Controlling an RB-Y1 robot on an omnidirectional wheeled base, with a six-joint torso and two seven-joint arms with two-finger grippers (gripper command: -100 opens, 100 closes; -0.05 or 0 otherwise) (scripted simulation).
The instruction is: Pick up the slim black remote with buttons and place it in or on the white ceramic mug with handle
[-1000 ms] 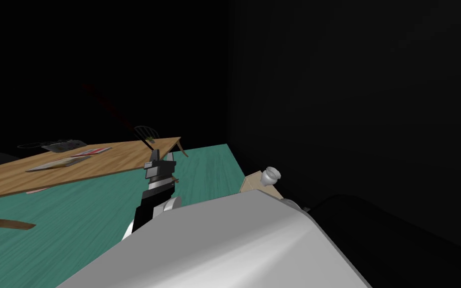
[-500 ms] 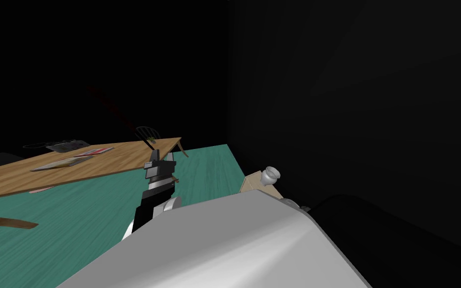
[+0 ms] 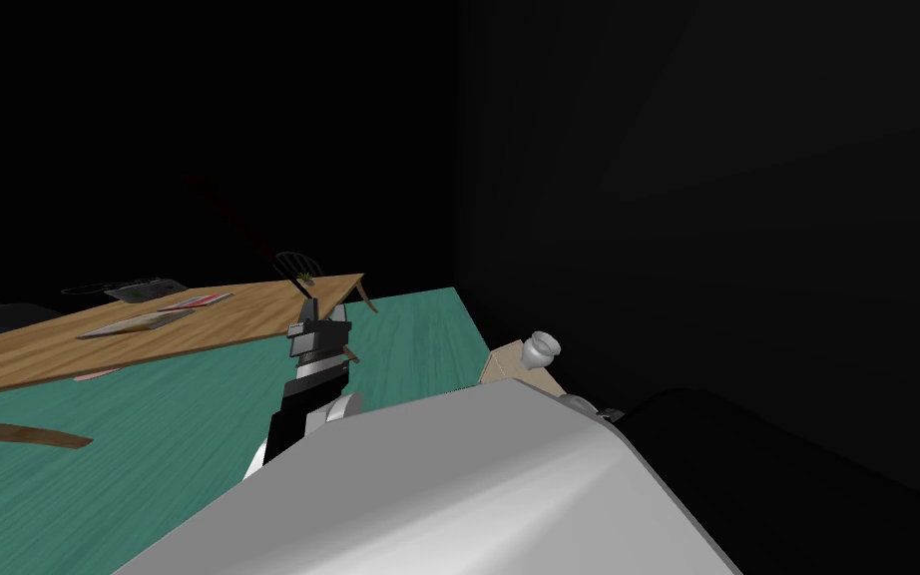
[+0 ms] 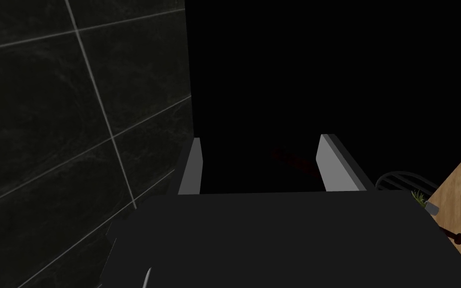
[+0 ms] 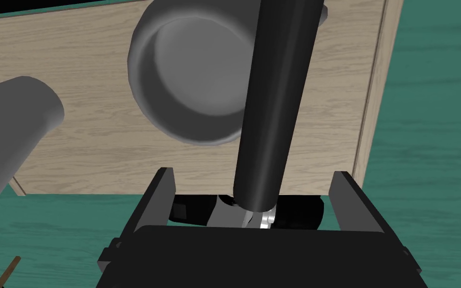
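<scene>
The black remote (image 5: pixel 274 100) just looks like a plain dark bar here. It's standing up between the right jaws, which are spread wide and not touching it on either side. Its far end runs off the frame edge, and its near end sits over some silver-and-black bits I can't make out. I can't tell which face of it I'm looking at either.

It crosses in front of the white mug (image 5: pixel 139 80), so that side of the rim is hidden. No idea whether the two actually touch. The mug stands on a small pale wood surface (image 5: pixel 84 150) over a teal floor (image 5: pixel 424 125).

The left jaws are released too, hanging to one side of the big wooden surface (image 3: pixel 229 324). The flat printed things (image 3: pixel 134 322) lying on it are too small to read.
</scene>
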